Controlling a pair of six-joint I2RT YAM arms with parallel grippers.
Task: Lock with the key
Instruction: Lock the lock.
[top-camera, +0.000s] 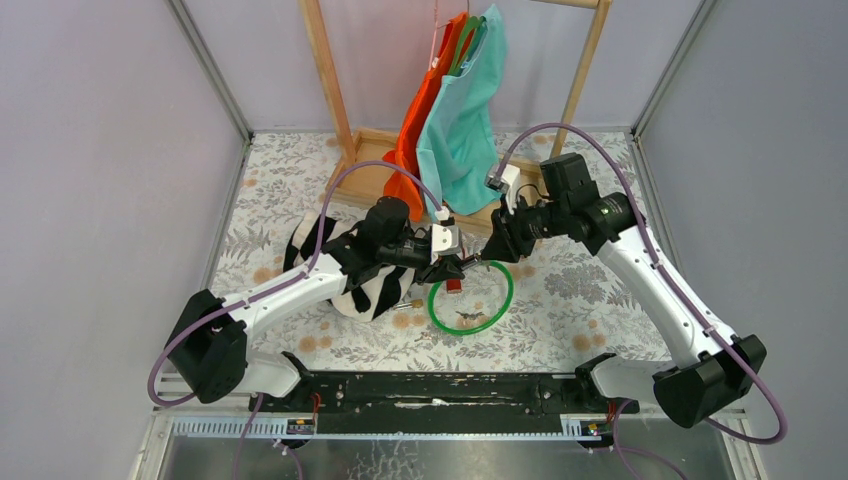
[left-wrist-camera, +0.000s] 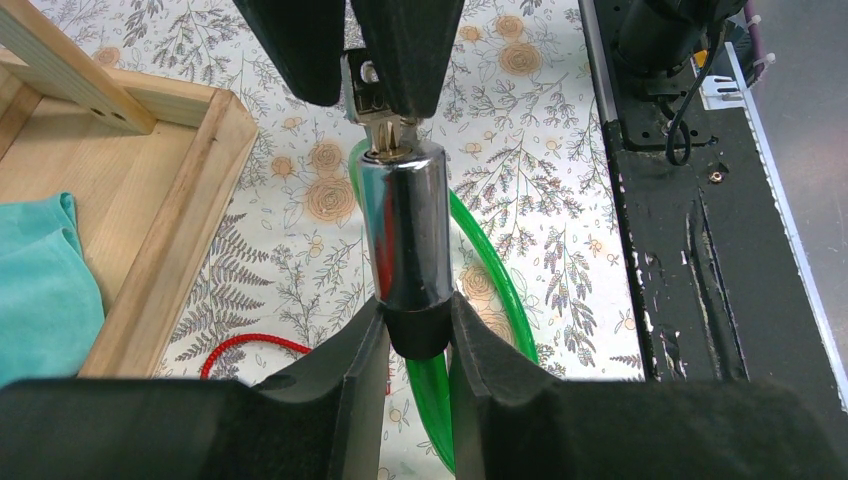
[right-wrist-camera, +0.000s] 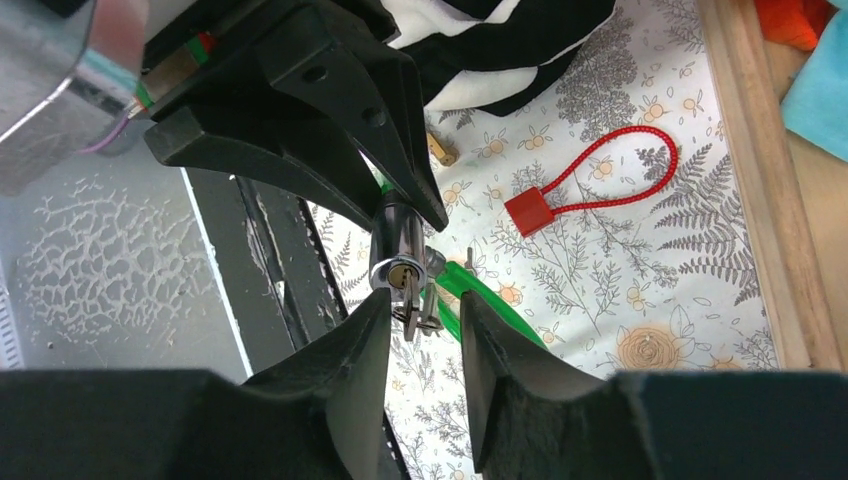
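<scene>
My left gripper (top-camera: 462, 268) (left-wrist-camera: 418, 330) is shut on the black end of a chrome lock cylinder (left-wrist-camera: 405, 230) and holds it above the table. A green cable (top-camera: 508, 290) (left-wrist-camera: 490, 270) loops from the cylinder. A key (left-wrist-camera: 365, 90) (right-wrist-camera: 408, 300) sits in the keyhole, and a second key hangs beside it. My right gripper (top-camera: 490, 258) (right-wrist-camera: 425, 300) straddles the keys with its jaws a little apart. A narrow gap shows on each side of the keys. The cylinder (right-wrist-camera: 395, 245) faces the right wrist camera.
A red cable lock (right-wrist-camera: 525, 212) lies on the floral cloth below the grippers. A black-and-white striped cloth (top-camera: 345, 270) lies under the left arm. A wooden rack base (top-camera: 370, 150) with orange and teal garments (top-camera: 460, 120) stands behind. A black rail (top-camera: 440, 390) runs along the near edge.
</scene>
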